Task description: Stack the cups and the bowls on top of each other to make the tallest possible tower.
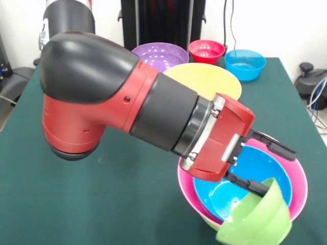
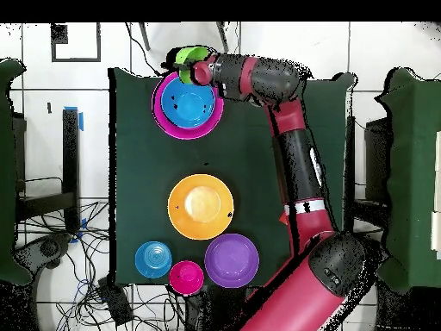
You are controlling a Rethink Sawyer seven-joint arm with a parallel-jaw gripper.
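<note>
I have the gripper [image 1: 263,166] open at the rim of a glossy light-green round plastic bowl [image 1: 255,220], one black finger [image 1: 249,184] inside the wall and the other outside; the bowl is tilted, nearly on its side, mouth turned toward the arm. It is at the near edge of the tower [image 1: 292,168], which from the front view reads as a big glossy pink plastic bowl with a medium blue plastic bowl [image 1: 245,184] nested inside it and a sliver of green showing beneath. In the overhead view the green bowl sits at the pile's rim towards the table edge, overlapping it rather than centred.

My judgement is that I am mid-placement. To do it well I should close the gripper on the rim, roll the wrist until the green bowl's rim is level, shift it over the middle of the blue bowl, lower until it seats, then let go. Leaving it tilted risks it sliding off the rim onto the dark green table cover [image 1: 127,204].

Well apart, further back on the table: a large orange-yellow plastic bowl [image 1: 204,79], a medium purple bowl [image 1: 161,55], a small magenta-red bowl [image 1: 206,50] and a small blue bowl [image 1: 245,63]. I cannot find the tumbler in either view.
</note>
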